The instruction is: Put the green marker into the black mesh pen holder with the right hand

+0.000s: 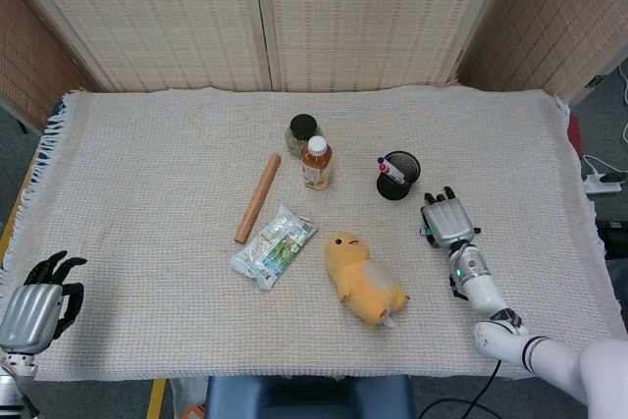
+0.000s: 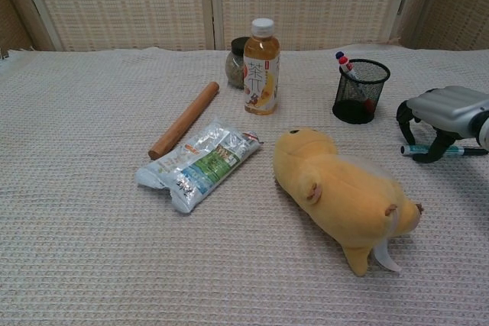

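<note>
The green marker lies flat on the cloth-covered table near its right edge, a slim teal-green barrel with a dark tip pointing away from the yellow plush toy. The right hand arches directly over it, palm down, fingers curled with their dark tips reaching the cloth on either side of the barrel; whether they actually pinch the marker cannot be told. From the head view the hand covers nearly all of the marker. The black mesh pen holder stands upright near the hand, farther back on the table, with pens already leaning inside. The left hand hovers at the near left corner of the table, fingers slightly curled and spread, holding nothing.
</note>
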Action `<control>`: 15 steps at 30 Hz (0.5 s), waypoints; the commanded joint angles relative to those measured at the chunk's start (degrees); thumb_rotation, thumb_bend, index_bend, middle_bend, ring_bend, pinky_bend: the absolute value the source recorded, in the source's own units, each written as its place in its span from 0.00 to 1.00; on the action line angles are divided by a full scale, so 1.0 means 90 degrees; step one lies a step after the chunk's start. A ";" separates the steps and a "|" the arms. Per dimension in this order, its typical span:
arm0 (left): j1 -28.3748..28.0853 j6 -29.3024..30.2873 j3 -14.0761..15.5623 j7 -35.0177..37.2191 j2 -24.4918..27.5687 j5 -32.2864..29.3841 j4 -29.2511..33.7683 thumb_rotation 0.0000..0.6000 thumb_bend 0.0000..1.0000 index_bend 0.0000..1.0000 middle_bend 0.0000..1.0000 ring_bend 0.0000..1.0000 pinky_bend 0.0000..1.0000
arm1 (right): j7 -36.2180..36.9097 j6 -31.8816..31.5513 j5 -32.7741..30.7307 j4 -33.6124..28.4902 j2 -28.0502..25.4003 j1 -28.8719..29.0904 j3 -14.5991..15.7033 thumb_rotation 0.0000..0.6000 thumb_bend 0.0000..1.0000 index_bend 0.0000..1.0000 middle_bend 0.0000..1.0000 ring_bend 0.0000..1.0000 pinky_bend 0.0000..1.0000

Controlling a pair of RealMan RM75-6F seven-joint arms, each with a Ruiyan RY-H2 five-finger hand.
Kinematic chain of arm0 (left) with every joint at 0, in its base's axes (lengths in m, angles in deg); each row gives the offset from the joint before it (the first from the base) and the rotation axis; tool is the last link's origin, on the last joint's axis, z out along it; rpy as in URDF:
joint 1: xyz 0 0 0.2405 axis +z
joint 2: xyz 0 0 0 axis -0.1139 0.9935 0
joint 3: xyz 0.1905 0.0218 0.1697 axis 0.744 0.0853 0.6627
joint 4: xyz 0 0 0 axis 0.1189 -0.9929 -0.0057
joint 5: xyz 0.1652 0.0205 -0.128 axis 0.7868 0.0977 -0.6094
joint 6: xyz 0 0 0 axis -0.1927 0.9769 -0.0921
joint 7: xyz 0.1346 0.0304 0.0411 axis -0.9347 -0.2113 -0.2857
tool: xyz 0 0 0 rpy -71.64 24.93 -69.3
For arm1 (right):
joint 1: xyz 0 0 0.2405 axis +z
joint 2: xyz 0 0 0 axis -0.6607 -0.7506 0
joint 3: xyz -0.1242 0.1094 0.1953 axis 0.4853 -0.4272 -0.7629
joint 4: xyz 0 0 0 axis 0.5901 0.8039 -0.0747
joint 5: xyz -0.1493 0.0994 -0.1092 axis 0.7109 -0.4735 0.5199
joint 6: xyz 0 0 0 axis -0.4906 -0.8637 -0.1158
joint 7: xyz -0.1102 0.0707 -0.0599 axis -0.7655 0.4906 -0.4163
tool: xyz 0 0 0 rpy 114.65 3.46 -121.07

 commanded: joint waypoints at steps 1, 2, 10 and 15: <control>-0.0001 -0.0010 0.0001 -0.0003 -0.0004 -0.0009 -0.0009 1.00 0.58 0.34 0.21 0.09 0.16 | 0.0089 -0.0002 0.0055 0.0080 0.0069 0.0004 0.0002 1.00 0.24 0.62 0.19 0.30 0.15; -0.0003 -0.0014 -0.0002 -0.0002 -0.0003 -0.0017 -0.0007 1.00 0.58 0.34 0.21 0.09 0.16 | 0.0116 -0.0028 0.0091 0.0119 0.0098 0.0005 0.0003 1.00 0.24 0.63 0.20 0.30 0.15; -0.0007 -0.0025 -0.0002 0.0020 0.0000 -0.0016 -0.0018 1.00 0.59 0.34 0.21 0.09 0.17 | 0.0405 -0.0126 0.0298 0.0207 0.0177 -0.0013 -0.0018 1.00 0.26 0.71 0.22 0.33 0.18; -0.0015 -0.0051 0.0000 0.0050 -0.0003 -0.0026 -0.0038 1.00 0.58 0.34 0.21 0.09 0.17 | 0.0722 -0.0443 0.0532 -0.0208 -0.0007 -0.0080 -0.0110 1.00 0.26 0.73 0.23 0.34 0.18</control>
